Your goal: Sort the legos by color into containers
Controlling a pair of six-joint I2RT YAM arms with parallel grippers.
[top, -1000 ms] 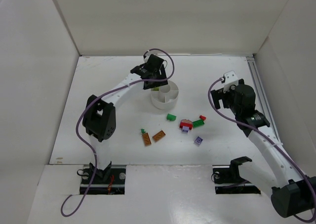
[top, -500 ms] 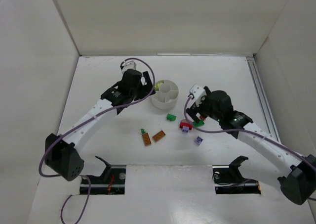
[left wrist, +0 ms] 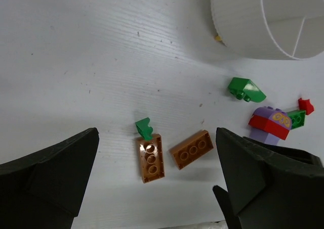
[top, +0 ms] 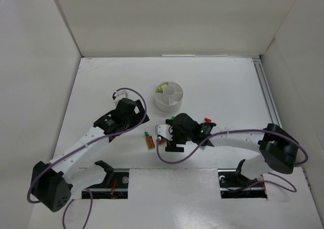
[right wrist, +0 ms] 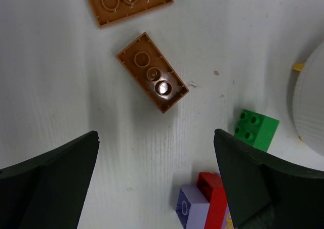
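The white dish point(top: 168, 103) stands mid-table with lime pieces point(top: 160, 89) in a left wedge; its wall shows in the left wrist view point(left wrist: 253, 21). Two orange-brown bricks point(left wrist: 151, 158) point(left wrist: 191, 148) lie below it, a tiny dark green piece point(left wrist: 144, 128) touching the left one. A green brick point(left wrist: 245, 89), a red and purple cluster point(left wrist: 271, 123), another green brick point(left wrist: 296, 119) and a small red piece point(left wrist: 305, 106) lie to their right. My left gripper point(left wrist: 157, 188) is open and empty above the orange bricks. My right gripper point(right wrist: 157, 188) is open and empty, just short of an orange brick point(right wrist: 152, 79).
White walls enclose the table on three sides. The two arms are close together near the bricks, the right wrist point(top: 182, 127) right beside the left gripper point(top: 137, 120). A yellow speck point(left wrist: 217, 37) lies at the dish's foot. A rail point(top: 268, 102) runs along the right edge.
My left arm has pulled back from the dish toward the near left. My right arm has swung left and down over the loose bricks, covering several of them in the top view.
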